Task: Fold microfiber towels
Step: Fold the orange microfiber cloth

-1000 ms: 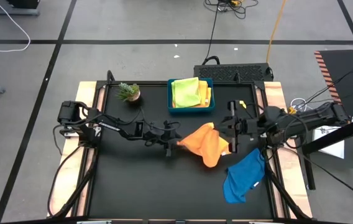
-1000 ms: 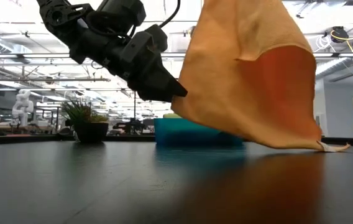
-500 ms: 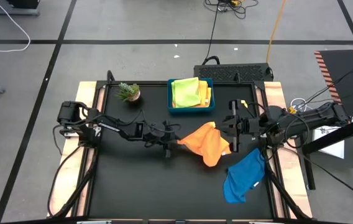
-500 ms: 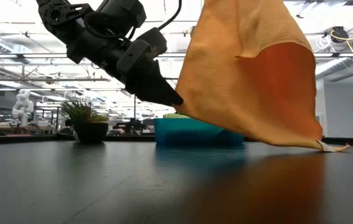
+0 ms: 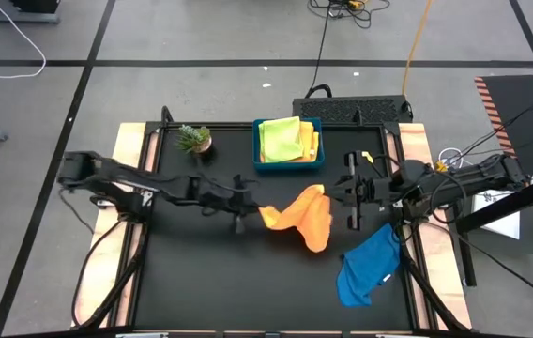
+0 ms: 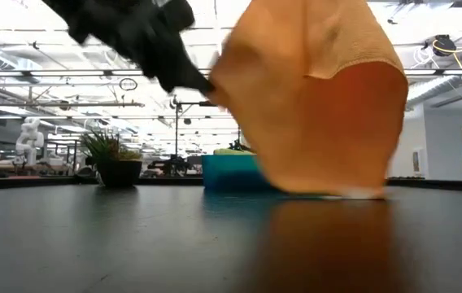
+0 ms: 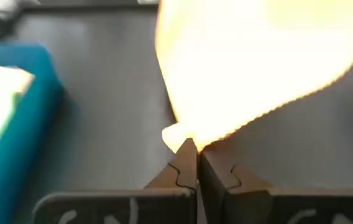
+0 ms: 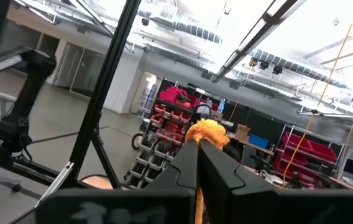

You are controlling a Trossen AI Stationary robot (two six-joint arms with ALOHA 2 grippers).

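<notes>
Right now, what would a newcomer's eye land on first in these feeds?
The orange towel first: it hangs mid-table between the left gripper, shut on one corner, and the right gripper, shut on another held higher up. Next, the blue towel crumpled near the table's right edge, and the blue tray at the back holding folded yellow-green cloths.

We see the orange towel (image 5: 301, 214) as soft, matt, fuzzy cloth; the table (image 5: 201, 272) is black and slightly glossy, its edges (image 5: 104, 253) of pale bare wood; the tray (image 5: 288, 166) looks smooth blue plastic
</notes>
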